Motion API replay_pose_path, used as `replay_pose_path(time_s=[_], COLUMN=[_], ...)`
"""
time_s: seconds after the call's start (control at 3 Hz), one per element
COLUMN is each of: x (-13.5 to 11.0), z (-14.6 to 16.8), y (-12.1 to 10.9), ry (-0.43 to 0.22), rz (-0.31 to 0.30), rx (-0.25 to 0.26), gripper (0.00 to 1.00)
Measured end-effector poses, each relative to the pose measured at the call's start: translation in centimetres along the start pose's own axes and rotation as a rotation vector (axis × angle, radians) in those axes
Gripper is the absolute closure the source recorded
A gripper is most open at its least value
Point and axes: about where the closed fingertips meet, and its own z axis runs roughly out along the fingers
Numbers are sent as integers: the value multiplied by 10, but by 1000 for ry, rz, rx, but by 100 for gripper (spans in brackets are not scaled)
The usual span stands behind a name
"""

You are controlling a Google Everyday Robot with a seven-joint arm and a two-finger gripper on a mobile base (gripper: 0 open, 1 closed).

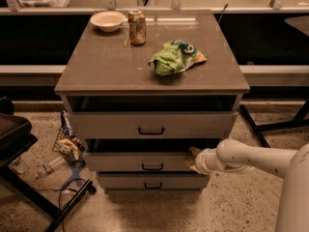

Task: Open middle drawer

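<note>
Gripper beneath right end of top drawer, grip state cannot be told | middle drawer directly under top drawer, slightly out | risk: off-centre pull could skew it and jam

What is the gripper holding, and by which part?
Cannot tell. The gripper sits at the right end of the middle drawer front, away from its handle.

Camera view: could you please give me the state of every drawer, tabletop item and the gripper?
Taller-fronted grey-beige top drawer: partly open.
Shallow grey-beige middle drawer: slightly open.
Narrower lowest drawer: appears shut.
Orange soda can: upright.
Pale round bowl: upright.
Green snack bag: lying crumpled.
Robot's gripper: at middle drawer's right end.
</note>
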Motion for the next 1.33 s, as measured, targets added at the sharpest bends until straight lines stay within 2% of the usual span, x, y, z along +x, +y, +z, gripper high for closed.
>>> replay_pose_path(time_s=[1.33], x=[-1], z=[-1], y=[0], ry=[0], rz=[0], rx=[0], gripper=[100])
